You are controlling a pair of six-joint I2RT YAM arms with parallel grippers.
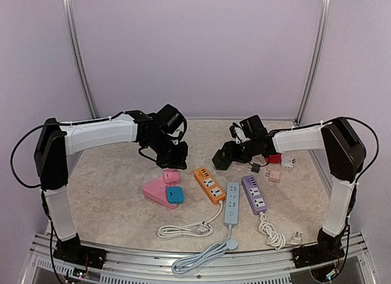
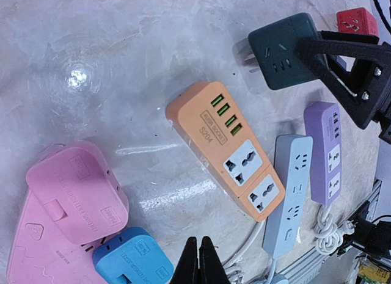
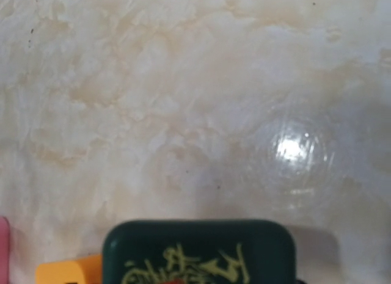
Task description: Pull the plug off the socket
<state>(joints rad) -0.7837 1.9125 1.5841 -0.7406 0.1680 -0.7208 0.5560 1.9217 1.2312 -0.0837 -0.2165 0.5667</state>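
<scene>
Right gripper [image 1: 225, 156] holds the green plug [image 2: 282, 50] in the air
Its jaws clamp the plug's sides, prongs free, beyond the orange strip [image 2: 229, 146]; the left gripper [image 2: 199, 259] is closed and empty.

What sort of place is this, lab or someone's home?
Probably a lab robot cell, not a home: plain walls with metal posts box in a marble-look table, the left arm and right arm are bolted at its near edge, and colored power strips lie out like test props.
</scene>
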